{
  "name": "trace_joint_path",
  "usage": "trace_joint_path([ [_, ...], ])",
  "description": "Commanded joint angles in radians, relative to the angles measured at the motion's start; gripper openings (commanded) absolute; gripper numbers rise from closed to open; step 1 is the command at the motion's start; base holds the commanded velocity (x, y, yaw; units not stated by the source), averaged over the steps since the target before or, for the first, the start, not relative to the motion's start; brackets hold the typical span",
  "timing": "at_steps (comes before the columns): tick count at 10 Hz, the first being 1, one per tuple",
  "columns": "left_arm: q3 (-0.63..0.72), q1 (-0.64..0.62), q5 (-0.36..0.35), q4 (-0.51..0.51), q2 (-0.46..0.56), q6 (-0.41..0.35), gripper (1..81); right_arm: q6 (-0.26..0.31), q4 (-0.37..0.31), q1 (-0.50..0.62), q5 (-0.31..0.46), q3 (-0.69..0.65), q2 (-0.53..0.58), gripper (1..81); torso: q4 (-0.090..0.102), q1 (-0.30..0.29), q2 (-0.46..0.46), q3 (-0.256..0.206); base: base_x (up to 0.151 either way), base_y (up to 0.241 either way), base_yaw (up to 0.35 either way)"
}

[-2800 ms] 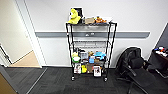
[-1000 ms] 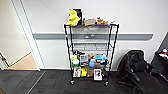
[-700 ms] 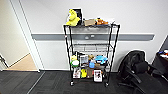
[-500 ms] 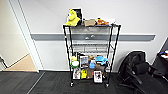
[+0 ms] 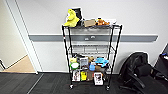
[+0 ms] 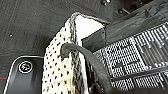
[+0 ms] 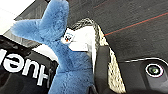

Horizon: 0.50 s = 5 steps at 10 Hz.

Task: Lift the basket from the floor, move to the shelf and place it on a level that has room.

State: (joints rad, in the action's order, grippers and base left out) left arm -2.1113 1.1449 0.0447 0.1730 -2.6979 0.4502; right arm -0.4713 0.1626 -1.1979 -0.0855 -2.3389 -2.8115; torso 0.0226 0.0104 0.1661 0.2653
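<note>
Both wrist views show the basket point(image 6: 60, 75) above the floor point(image 6: 22, 27); either claw's grip I cannot tell.

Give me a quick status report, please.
Basket at both wrists, above the carpet. Rack ahead, second tier looks free. Grip not discernible.

Black wire shelf point(image 5: 91, 53) on dark carpet floor point(image 5: 30, 83), against the wall. Top tier: yellow plush toy point(image 5: 71, 18) at 10 o'clock. Second tier point(image 5: 91, 50) bare. Lower tiers crowded; black chair point(image 5: 136, 71) at 3 o'clock.
</note>
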Motion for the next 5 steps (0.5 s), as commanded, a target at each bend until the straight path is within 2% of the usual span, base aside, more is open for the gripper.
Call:
trace_joint_path([
  [1,0.025,-0.093,0.011,0.003,0.012,0.002,1.0,-0.004,0.015,0.091,0.007,0.018,0.001,1.0,0.000,0.000,0.000,0.000,0.113,0.000,0.000],
  [5,0.025,-0.092,0.012,0.003,0.012,0.002,1.0,-0.004,0.015,0.092,0.007,0.015,-0.002,1.0,0.000,0.000,0.000,0.000,0.112,0.000,0.000],
])
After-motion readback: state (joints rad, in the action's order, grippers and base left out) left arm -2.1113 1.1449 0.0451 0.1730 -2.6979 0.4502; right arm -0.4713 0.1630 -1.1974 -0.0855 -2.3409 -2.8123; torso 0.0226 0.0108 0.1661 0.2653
